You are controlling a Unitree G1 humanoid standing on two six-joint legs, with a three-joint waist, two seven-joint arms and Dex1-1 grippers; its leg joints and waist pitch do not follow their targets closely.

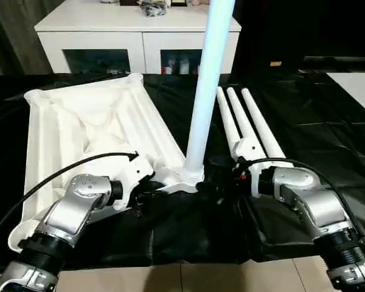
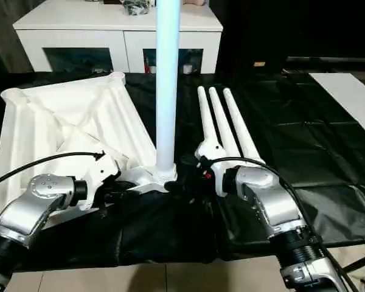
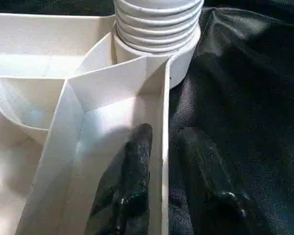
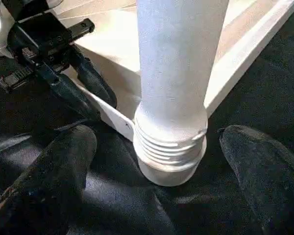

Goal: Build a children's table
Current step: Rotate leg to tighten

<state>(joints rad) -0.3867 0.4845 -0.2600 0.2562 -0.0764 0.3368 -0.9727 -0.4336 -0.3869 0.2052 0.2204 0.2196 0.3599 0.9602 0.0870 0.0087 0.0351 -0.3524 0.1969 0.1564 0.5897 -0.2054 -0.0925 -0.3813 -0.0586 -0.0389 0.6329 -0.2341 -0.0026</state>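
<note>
Head views: we're on the first leg (image 1: 205, 91). It stands upright in the near corner socket (image 1: 191, 177) of the top (image 1: 79, 128), which lies underside up on the black sheet (image 1: 328, 140). Three more legs (image 1: 249, 125) lie side by side just right of it, untouched. Judging by that, one of four is in.

Left wrist: left gripper (image 3: 162, 161) is straddling the top's edge wall (image 3: 164, 147) beside the socket, one finger (image 3: 132, 171) inside, one outside. Thread rings at the leg's base still show above the socket rim, so it likely isn't seated.

Right wrist: right gripper (image 4: 157, 161) is wide apart, straddling the leg's threaded base without touching; left gripper also visible straddling the edge.

Next we'd close right on the leg and turn it home while left steadies the top. White ribbed plastic, tapered tube.
</note>
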